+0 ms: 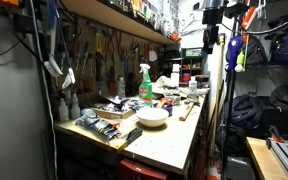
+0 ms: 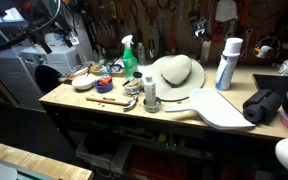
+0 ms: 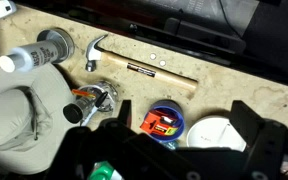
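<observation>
Fingers (image 3: 259, 135), dark and blocky, stand wide apart and empty at the lower edge of the wrist view. They hang over a blue tub with a red-orange packet inside, which lies just beside a round white bowl (image 3: 212, 135). That view gives the closest look at a wooden-handled steel claw hammer (image 3: 134, 67), lying flat beyond the bowl. A soft, pale brimmed hat (image 3: 14, 110) sits well apart from the bowl. An exterior view shows whole what the wrist view shows only in part: a translucent green plastic spray bottle (image 2: 129, 55) standing upright near the bowl. The table (image 2: 84, 100) is a pale, speckled workbench top. Behind the bowl, hand tools hang on the wall of a cluttered workshop.
</observation>
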Action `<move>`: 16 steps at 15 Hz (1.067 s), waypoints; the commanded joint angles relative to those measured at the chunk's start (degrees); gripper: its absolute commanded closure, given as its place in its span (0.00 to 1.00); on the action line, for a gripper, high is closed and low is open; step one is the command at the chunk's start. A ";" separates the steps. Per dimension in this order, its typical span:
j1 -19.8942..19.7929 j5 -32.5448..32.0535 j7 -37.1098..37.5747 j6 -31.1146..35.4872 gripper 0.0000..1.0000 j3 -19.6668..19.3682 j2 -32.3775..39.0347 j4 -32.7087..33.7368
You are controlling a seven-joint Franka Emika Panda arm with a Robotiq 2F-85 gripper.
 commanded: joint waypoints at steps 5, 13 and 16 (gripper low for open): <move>0.62 -0.30 0.30 -0.30 0.00 -0.42 -0.03 0.19; -6.90 0.17 6.13 6.85 0.00 -10.05 19.85 4.65; -10.49 2.78 6.49 11.94 0.00 -14.45 31.09 8.77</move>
